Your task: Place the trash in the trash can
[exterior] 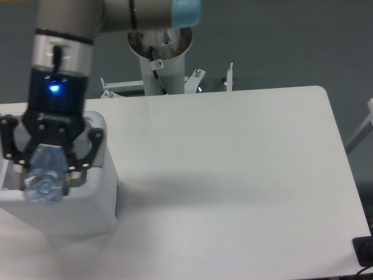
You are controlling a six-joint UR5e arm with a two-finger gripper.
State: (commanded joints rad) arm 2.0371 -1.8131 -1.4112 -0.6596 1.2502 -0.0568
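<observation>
The white bench [233, 175] is taking up most of the view, its rounded far right corner and right edge showing against the dark floor, and a wide bare stretch of its top is lying open from the middle across to that right edge. At the left, the trash can [99, 198] is sitting on the bench, running out of view past the left border; its thick rim and rounded near right corner are showing, while much of its opening is being covered by the arm. The arm [61, 52] is reaching down from the top left, a blue light glowing on its wrist, with its mounting post [160, 58] standing behind the bench's far edge. The gripper [49, 166] is hanging over the trash can's opening, close to its right rim, and its fingers [87, 153] are closing on the bottle [45, 175]. The bottle is being held above the bin with its pale blue cap [42, 186] facing the camera; the rest of its clear body is blurred and partly hidden between the fingers. The bin's contents cannot be made out.
</observation>
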